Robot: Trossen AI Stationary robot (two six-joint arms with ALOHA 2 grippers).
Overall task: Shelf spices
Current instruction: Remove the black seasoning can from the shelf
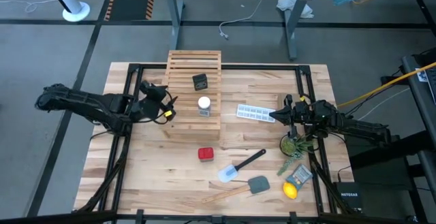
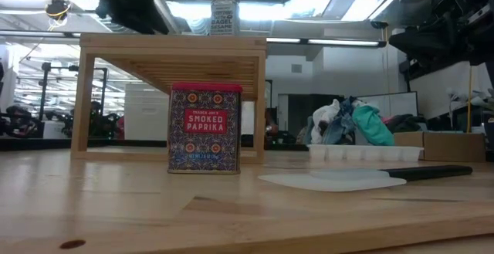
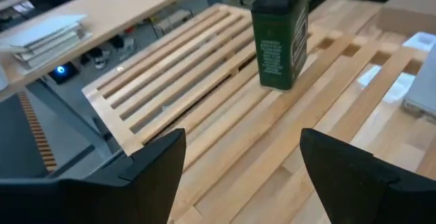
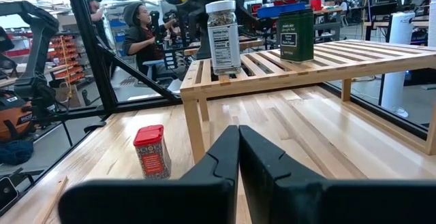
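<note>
Spice containers number three, and two of them stand upright on the shelf point(image 1: 193, 94), a light wooden rack of parallel slats raised on legs near the far middle of the table point(image 1: 150, 176). The black tin point(image 1: 200, 82) is a dark boxy container with a pale printed label on one face; it sits toward the far part of the slats. The clear jar point(image 1: 204, 105) has a white round lid and a printed label, and stands nearer the front of the rack, apart from the tin. The red tin point(image 1: 206, 154) is boxy, patterned in red and blue, with a label reading "SMOKED PAPRIKA"; it rests upright on the table just in front of the shelf, not on it. The left gripper point(image 1: 165, 106) hovers at the left edge of the shelf with its fingers point(image 3: 153, 166) spread apart and nothing between them. The right gripper point(image 1: 274, 115) waits at the right side of the table beside a white ice-cube tray point(image 1: 255, 113), its fingers pressed together and empty.
</note>
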